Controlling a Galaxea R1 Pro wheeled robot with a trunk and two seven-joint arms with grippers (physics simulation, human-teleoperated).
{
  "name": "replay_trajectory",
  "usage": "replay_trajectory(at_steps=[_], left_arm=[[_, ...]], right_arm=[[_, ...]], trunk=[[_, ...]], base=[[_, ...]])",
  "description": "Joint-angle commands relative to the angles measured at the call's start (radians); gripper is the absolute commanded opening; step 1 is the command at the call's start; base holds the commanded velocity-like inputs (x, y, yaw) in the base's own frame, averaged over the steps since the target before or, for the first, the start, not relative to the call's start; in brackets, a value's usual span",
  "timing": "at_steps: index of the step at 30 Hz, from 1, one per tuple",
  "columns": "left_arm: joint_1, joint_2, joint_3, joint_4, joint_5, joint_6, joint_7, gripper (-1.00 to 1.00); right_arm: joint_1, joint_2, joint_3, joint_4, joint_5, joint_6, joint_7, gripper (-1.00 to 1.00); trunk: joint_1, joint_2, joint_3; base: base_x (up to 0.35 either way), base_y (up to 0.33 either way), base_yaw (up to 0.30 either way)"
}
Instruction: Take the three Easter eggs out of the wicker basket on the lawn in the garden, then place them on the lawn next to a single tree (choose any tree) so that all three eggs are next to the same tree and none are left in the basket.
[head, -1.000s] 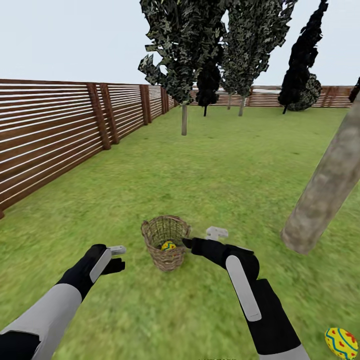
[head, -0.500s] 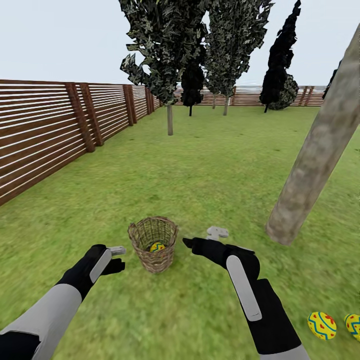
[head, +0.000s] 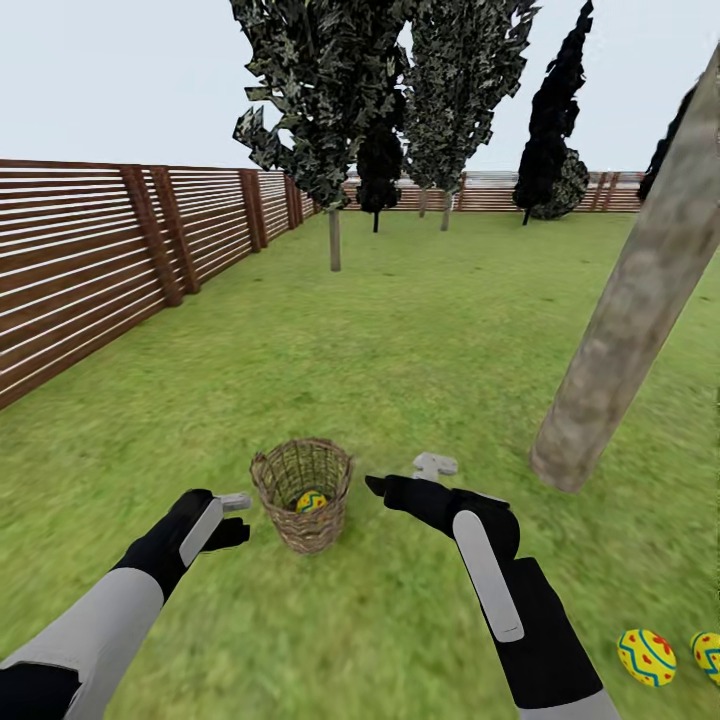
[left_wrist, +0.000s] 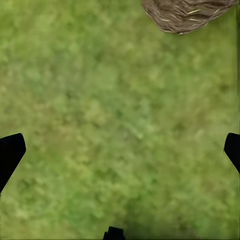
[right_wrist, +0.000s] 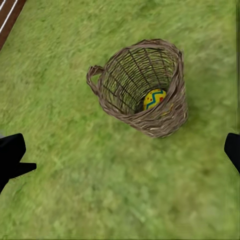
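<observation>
Wicker basket (head: 303, 492) holding one egg (head: 311, 501) sits between released left claw (head: 236, 514) and right claw (head: 405, 476); two eggs (head: 646, 657) lie near tree trunk (head: 620, 320).

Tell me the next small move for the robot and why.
Probably lower the open left gripper into the wicker basket: one Easter egg is inside, two eggs lie on the lawn near the tree, and that gripper is closest.

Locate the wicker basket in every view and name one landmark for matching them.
Head view: wicker basket low centre, between both grippers.
Left wrist view: basket cut off at one corner.
Right wrist view: basket in full, upper middle, one Easter egg inside.
Shared landmark: the lawn under the basket.
</observation>
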Motion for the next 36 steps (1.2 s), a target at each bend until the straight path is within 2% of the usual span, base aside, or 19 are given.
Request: replay_trajectory(at_steps=[1,20,36], left_arm=[[0.0,0.002,-0.007,-0.001,0.01,0.002,0.009,1.0],[0.0,0.002,-0.007,-0.002,0.012,0.002,0.007,1.0],[0.0,0.002,-0.006,-0.002,0.012,0.004,0.006,1.0]], right_arm=[[-0.001,0.0,0.001,-0.001,-0.011,0.003,-0.01,1.0],[-0.001,0.0,0.0,-0.001,-0.007,0.003,-0.01,1.0],[-0.001,0.0,0.001,-0.001,-0.001,0.003,-0.01,1.0]], trunk=[[0.0,-0.001,-0.001],[0.0,-0.001,-0.001],[0.0,-0.001,-0.001]], base=[[0.269,0.106,-0.208],[0.221,0.236,-0.269],[0.134,0.285,-0.099]])
